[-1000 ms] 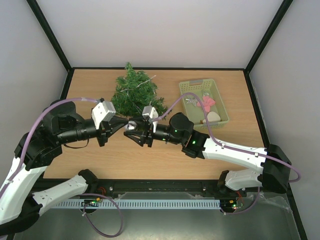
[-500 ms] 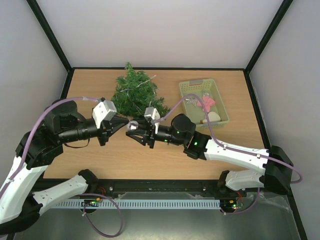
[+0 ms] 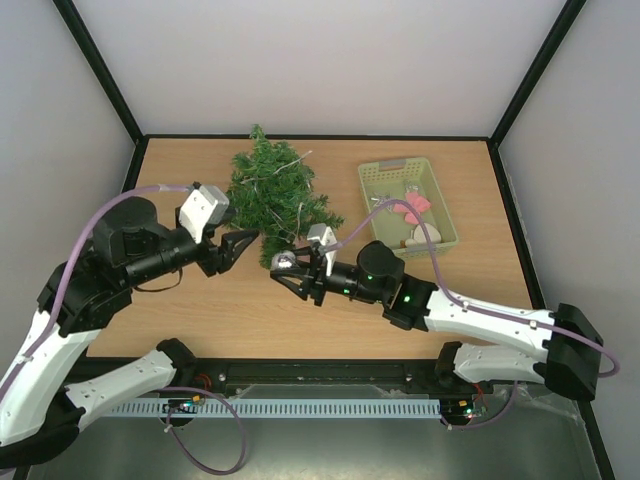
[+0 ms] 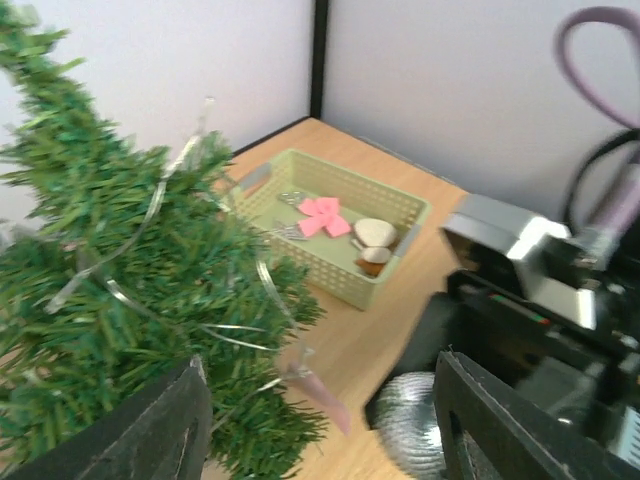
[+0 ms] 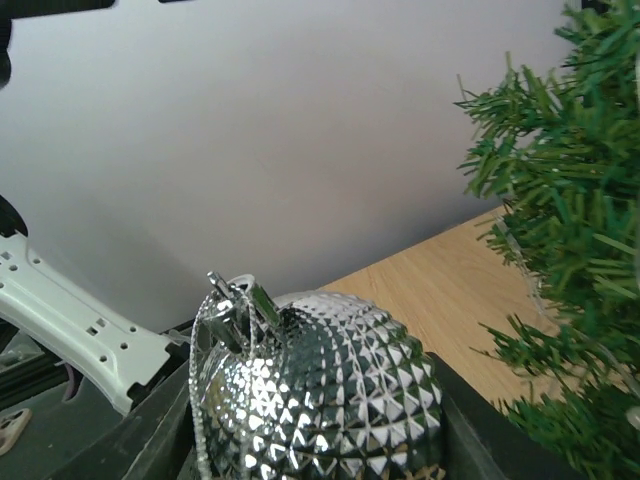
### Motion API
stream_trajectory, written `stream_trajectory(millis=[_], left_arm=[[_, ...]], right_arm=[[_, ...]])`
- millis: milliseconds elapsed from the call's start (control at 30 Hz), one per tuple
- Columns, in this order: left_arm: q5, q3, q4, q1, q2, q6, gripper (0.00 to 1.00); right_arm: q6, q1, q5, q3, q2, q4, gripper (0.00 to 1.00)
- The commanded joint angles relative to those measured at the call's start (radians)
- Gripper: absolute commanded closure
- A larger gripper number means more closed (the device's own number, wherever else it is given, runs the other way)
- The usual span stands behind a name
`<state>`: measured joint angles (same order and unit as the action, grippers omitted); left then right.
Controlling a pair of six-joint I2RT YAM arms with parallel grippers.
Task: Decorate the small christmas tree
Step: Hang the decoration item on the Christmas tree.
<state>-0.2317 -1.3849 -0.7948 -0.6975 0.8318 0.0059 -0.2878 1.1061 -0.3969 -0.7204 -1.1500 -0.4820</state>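
Note:
The small christmas tree (image 3: 273, 192) lies on the table at the back centre, with thin silver strands and a pale pink icicle ornament (image 4: 322, 391) among its branches. My right gripper (image 3: 286, 266) is shut on a faceted silver bauble (image 3: 284, 262) just off the tree's near side. In the right wrist view the silver bauble (image 5: 322, 398) fills the gap between the fingers, its cap and string loop pointing up-left. My left gripper (image 3: 246, 248) stands open and empty to the left of the bauble, its fingers (image 4: 140, 435) beside the tree (image 4: 110, 300).
A pale green basket (image 3: 386, 169) stands at the back right. It holds a pink ornament (image 3: 417, 205), a white and brown piece (image 3: 425, 235) and silver bits. In the left wrist view the basket (image 4: 340, 281) lies beyond the tree. Black frame posts stand at the back corners.
My left gripper has opened and moved slightly toward the back, away from the bauble. The right gripper has closed on the bauble and carried it right and nearer.

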Motion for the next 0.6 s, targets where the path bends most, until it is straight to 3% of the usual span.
stream_trajectory(millis=[0,133,233,400,567], left_arm=[[0.193,0.029,0.071,-0.004,0.017,-0.057,0.39],[0.281,0.041,0.096,0.025,0.059,-0.110,0.42],[0.234,0.067,0.128,0.119,0.079,-0.162,0.45],[-0.095,0.163,0.219,0.449,0.081,-0.262,0.53],[-0.316,0.271,0.288,0.608,0.090,-0.351,0.56]], right_arm=[[-0.021,0.005,0.067,0.033,0.094,0.064,0.67],[-0.024,0.005,0.090,0.049,0.159,0.140,0.67],[-0.021,0.005,0.098,0.057,0.210,0.174,0.66],[0.005,0.005,0.125,0.081,0.278,0.222,0.66],[0.044,0.005,0.121,0.101,0.284,0.266,0.66]])
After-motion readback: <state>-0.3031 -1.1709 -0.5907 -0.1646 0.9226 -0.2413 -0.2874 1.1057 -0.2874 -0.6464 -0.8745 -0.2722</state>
